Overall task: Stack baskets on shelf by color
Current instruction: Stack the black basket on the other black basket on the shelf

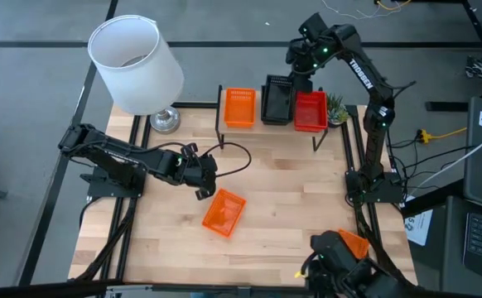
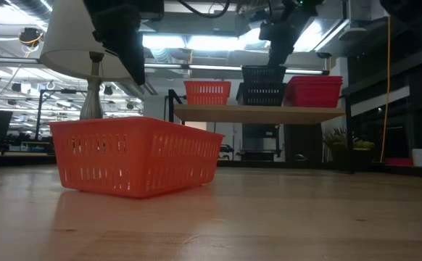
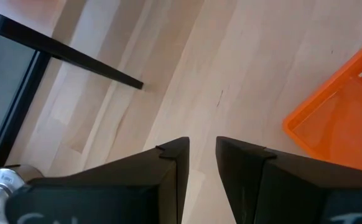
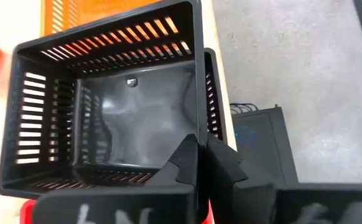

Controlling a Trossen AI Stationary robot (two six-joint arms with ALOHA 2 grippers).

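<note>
Black basket going onto the shelf.
My right hand pinches the black basket's thin, light, probably flexy rim; left hand, slightly parted, holds nothing.

White capital letters reading "TROSSEN" run along the dark right arm in the overhead view. Chalky white marks on the wrist housings in both wrist views are cut off and unreadable.
</note>
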